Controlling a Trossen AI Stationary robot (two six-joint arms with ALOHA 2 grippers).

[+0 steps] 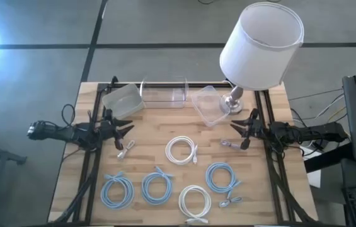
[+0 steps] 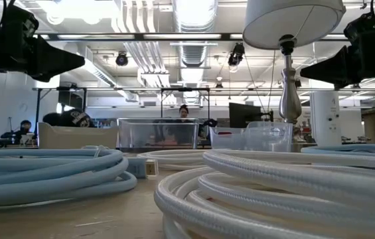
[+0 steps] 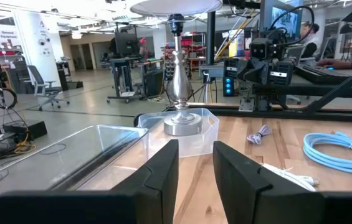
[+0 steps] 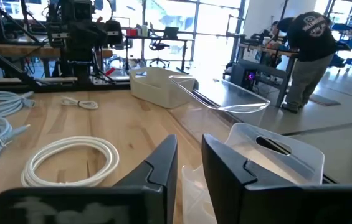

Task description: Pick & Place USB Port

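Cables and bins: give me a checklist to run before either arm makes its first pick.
1. Left gripper empty, fingers a little apart: ok.
2. Right gripper empty, fingers a little apart: ok.
3. Small grey cable lies loose on the table just ahead of the left gripper: ok.
4. Other small grey cable lies near the right gripper: ok.
5. Clear bin at the far edge holds nothing visible: ok.
6. Lamp overhangs the small container near the right arm: not ok.

Three bins [image 1: 162, 93] line the table's [image 1: 96, 183] far edge, the lamp [image 1: 253, 50] at their right; coiled cables [image 1: 181, 151] lie nearer.
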